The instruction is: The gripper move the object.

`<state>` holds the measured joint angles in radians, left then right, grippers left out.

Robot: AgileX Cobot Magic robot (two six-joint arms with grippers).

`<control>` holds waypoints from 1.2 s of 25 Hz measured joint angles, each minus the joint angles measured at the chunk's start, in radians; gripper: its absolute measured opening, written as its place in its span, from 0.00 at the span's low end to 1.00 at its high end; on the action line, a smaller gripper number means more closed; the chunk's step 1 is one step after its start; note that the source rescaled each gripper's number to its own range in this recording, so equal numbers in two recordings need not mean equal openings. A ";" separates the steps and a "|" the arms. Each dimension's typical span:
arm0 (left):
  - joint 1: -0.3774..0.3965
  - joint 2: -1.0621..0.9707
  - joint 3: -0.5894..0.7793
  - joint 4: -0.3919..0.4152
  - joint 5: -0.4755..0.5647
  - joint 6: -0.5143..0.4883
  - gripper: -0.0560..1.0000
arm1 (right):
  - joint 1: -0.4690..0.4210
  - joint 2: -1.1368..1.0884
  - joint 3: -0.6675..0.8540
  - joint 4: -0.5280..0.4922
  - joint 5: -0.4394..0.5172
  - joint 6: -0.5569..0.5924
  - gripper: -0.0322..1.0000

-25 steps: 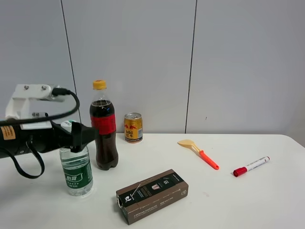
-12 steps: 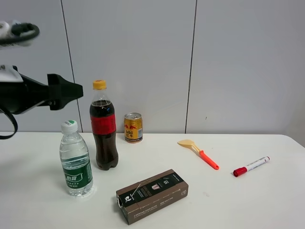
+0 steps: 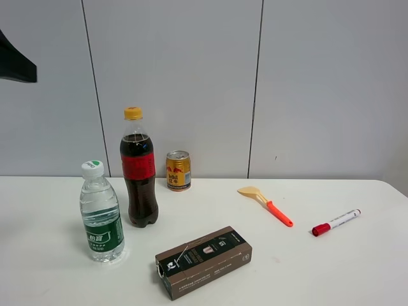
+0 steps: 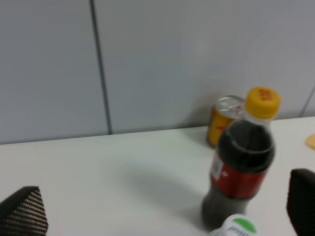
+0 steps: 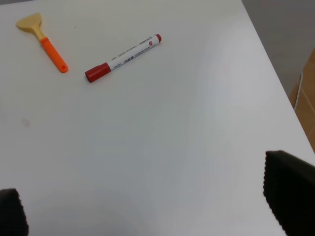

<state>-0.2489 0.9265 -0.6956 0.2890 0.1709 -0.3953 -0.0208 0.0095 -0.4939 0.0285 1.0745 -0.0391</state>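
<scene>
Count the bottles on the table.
2. The water bottle stands upright near the table's front left; the cola bottle stands upright just behind it to the right, beside the can. None looks hidden.

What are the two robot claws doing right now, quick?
Left gripper: open, holding nothing, up above the water bottle.
Right gripper: open, holding nothing, over bare table.
</scene>
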 joint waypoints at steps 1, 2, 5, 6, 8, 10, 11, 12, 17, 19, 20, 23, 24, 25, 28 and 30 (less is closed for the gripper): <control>0.000 -0.016 -0.033 0.000 0.071 0.028 1.00 | 0.000 0.000 0.000 0.000 0.000 0.000 1.00; 0.000 -0.028 -0.064 0.000 0.121 0.060 1.00 | 0.000 0.000 0.000 0.000 0.000 0.000 1.00; 0.000 -0.058 -0.128 0.000 0.260 0.181 1.00 | 0.000 0.000 0.000 0.000 0.000 0.000 1.00; 0.000 -0.066 -0.139 0.000 0.284 0.230 1.00 | 0.000 0.000 0.000 0.000 0.000 0.000 1.00; 0.000 -0.086 -0.146 -0.001 0.339 0.324 1.00 | 0.000 0.000 0.000 0.000 0.000 0.000 1.00; 0.000 -0.106 -0.148 -0.021 0.390 0.408 1.00 | 0.000 0.000 0.000 0.000 0.000 0.000 1.00; 0.000 -0.118 -0.148 -0.048 0.421 0.445 1.00 | 0.000 0.000 0.000 0.000 0.000 0.000 1.00; 0.000 -0.132 -0.148 -0.081 0.455 0.473 1.00 | 0.000 0.000 0.000 0.000 0.000 0.000 1.00; 0.000 -0.208 -0.148 -0.301 0.671 0.523 1.00 | 0.000 0.000 0.000 0.000 0.000 0.000 1.00; 0.000 -0.245 -0.149 -0.337 0.768 0.527 1.00 | 0.000 0.000 0.000 0.000 0.000 0.000 1.00; 0.000 -0.261 -0.149 -0.344 0.804 0.528 1.00 | 0.000 0.000 0.000 0.000 0.000 0.000 1.00; 0.000 -0.329 -0.149 -0.349 0.877 0.528 1.00 | 0.000 0.000 0.000 0.000 0.000 0.000 1.00; 0.000 -0.360 -0.149 -0.348 0.884 0.528 1.00 | 0.000 0.000 0.000 0.000 0.000 0.000 1.00; 0.000 -0.394 -0.149 -0.345 0.891 0.528 1.00 | 0.000 0.000 0.000 0.000 0.000 0.000 1.00; 0.000 -0.511 -0.114 -0.325 0.893 0.521 1.00 | 0.000 0.000 0.000 0.000 0.000 0.000 1.00; 0.000 -0.602 -0.068 -0.310 0.895 0.502 1.00 | 0.000 0.000 0.000 0.000 0.000 0.000 1.00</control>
<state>-0.2489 0.3244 -0.7631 -0.0213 1.0659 0.1066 -0.0208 0.0095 -0.4939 0.0285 1.0745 -0.0391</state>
